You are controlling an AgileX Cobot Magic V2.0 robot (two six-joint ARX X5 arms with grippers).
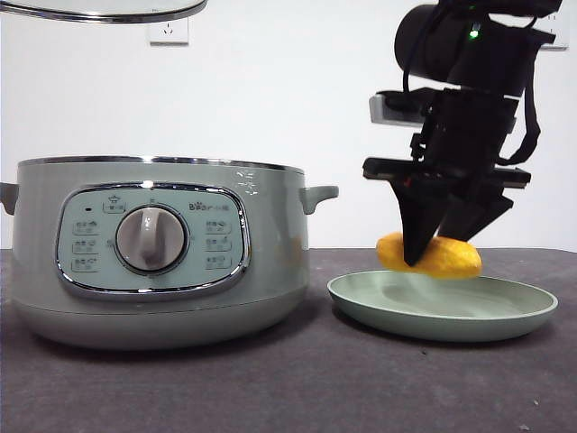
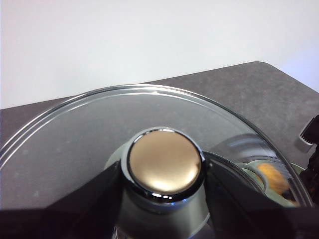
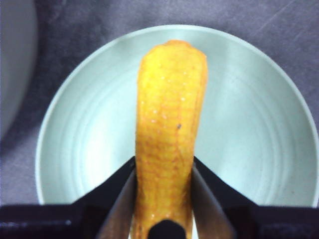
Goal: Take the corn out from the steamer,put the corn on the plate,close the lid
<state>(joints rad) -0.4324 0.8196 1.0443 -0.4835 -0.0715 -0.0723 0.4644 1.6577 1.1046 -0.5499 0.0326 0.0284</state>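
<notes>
Holding the corn [image 3: 169, 134] between my right gripper's [image 1: 431, 245] jaws, I keep it just above the plate [image 1: 442, 311], beside the steamer [image 1: 153, 248]. My left gripper [image 2: 164, 199] is clamped on the lid's [image 2: 75, 134] knob, high over the steamer. On its panel I read "Bear"; the small button labels are too fine to read.

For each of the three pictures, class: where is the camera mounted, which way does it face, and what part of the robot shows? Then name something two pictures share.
Front view: low at table height, looking level across at the steamer, plate and the right pincer holding the corn.
Left wrist view: on the left arm, looking down on the lid; the left pincer clasps its knob.
Right wrist view: on the right arm, looking down over the plate; its own jaws grip the corn.
Shared: corn and plate appear in all three views.
</notes>
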